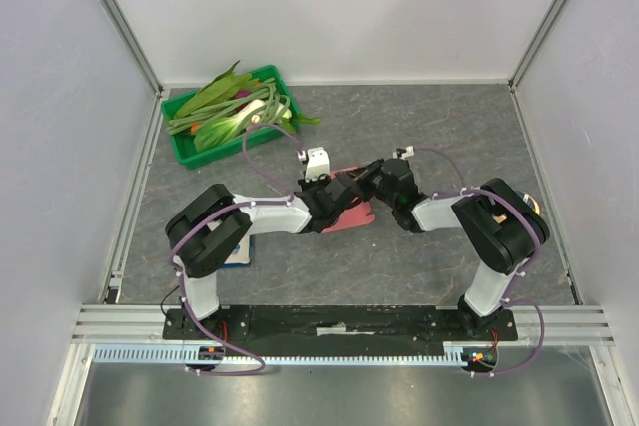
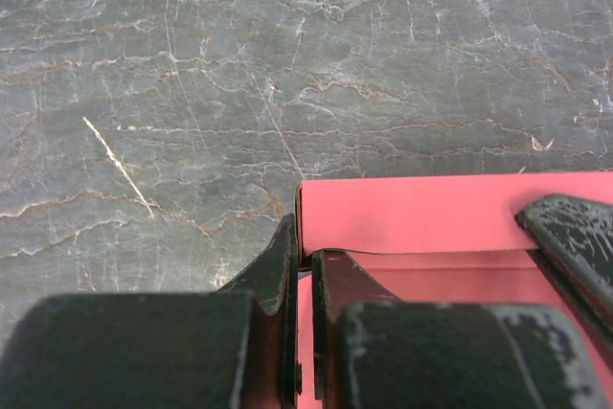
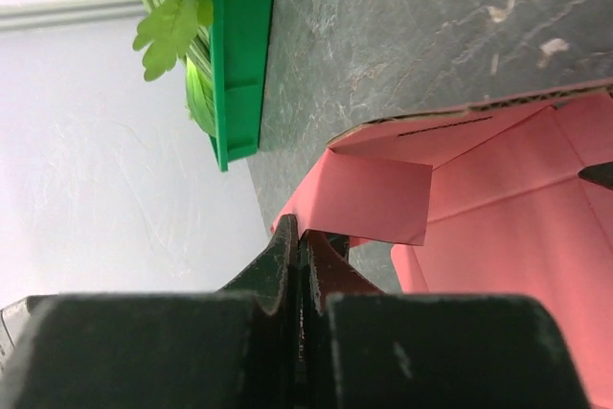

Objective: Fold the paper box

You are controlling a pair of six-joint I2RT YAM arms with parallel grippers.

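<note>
Paper box (image 1: 355, 216): pink-red cardboard, partly raised, at the middle of the table (image 1: 449, 127), directly between the two arms. One rounded flap lies flat on the surface toward the near edge. The rest is lifted among the gripper fingers. In the right wrist view one panel stands folded inward over the open interior, and a crease line is visible along the upper wall.

Left gripper (image 2: 303, 270): clenched on the paper box. A thin upright edge of the cardboard runs down between its two fingers, which are almost touching.

Right gripper (image 3: 299, 261): clamped on a corner of a pink flap, with the fingers pressed together on the cardboard. A dark finger also appears at the right margin of the left wrist view, resting against the box.

Surroundings: a green tray (image 1: 185, 147) sits at the far left corner of the table, well apart from the box, and holds leafy greens (image 1: 225, 112) that overhang its rim. A white-and-blue booklet (image 1: 239, 250) lies partly hidden beneath the left arm's elbow. Pale walls enclose the table on three sides.
</note>
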